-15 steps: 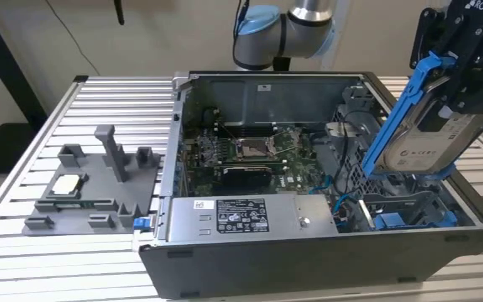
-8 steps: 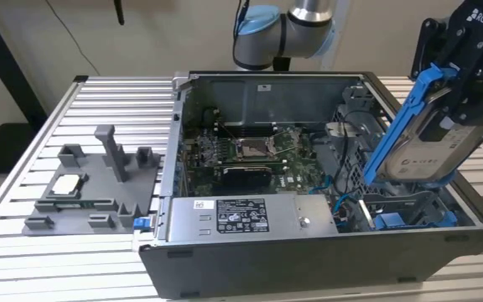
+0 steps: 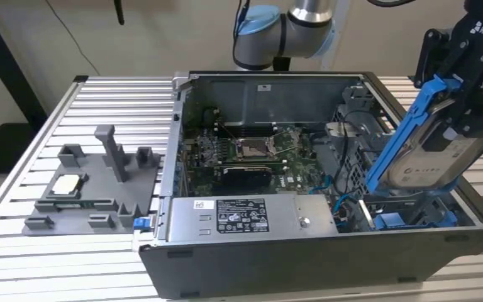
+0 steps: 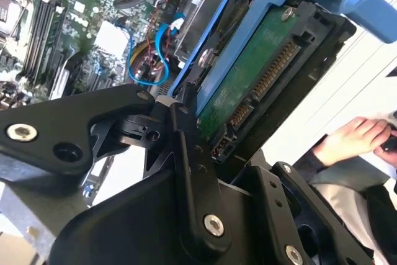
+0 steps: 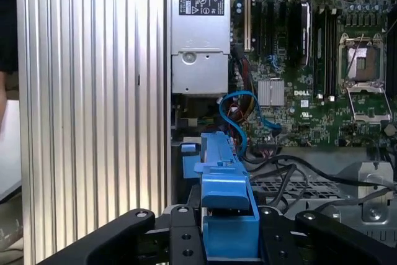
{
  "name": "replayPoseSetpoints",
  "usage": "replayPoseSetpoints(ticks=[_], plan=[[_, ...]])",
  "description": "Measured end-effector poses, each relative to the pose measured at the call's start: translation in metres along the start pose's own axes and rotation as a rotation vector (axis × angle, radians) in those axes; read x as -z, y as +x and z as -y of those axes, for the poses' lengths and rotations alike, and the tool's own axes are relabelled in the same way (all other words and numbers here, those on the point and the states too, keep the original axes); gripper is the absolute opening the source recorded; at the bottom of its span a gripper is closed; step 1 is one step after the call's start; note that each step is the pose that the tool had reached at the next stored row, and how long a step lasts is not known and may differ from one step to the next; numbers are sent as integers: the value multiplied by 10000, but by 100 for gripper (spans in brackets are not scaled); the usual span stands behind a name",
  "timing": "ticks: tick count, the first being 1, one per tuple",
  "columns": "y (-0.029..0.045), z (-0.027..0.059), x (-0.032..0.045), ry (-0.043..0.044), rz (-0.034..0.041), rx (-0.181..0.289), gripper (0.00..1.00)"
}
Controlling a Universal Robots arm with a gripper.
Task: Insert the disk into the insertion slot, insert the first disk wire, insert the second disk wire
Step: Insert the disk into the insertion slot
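Note:
My gripper (image 3: 464, 104) is shut on the disk (image 3: 433, 160), a silver-grey drive with a white label in a bright blue carrier. The disk hangs tilted over the open computer case, at the exterior view's right. Its lower end sits just above the insertion slot (image 3: 402, 218), a grey bay with blue fittings in the case's front corner. In the second wrist view the disk (image 4: 248, 85) shows its green board and connector between my black fingers (image 4: 186, 153). In the first wrist view the blue carrier (image 5: 224, 184) sits in my gripper (image 5: 226, 231). A thin blue cable (image 5: 239, 107) loops beside the bay.
A grey labelled power-supply box (image 3: 241, 217) lies along the case's front. The motherboard (image 3: 250, 151) fills the middle. A grey fixture (image 3: 90, 182) stands on the ribbed table at the exterior view's left. A person's hand (image 4: 353, 138) rests outside the case.

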State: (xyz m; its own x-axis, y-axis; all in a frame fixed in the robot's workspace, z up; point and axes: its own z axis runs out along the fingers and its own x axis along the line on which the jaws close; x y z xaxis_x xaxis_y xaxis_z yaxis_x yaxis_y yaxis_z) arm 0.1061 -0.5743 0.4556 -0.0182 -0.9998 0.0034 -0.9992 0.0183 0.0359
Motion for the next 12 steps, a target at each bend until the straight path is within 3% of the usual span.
replayPoseSetpoints(ticks=[12], plan=[[20, 13, -41, 0, 13, 3, 33]])
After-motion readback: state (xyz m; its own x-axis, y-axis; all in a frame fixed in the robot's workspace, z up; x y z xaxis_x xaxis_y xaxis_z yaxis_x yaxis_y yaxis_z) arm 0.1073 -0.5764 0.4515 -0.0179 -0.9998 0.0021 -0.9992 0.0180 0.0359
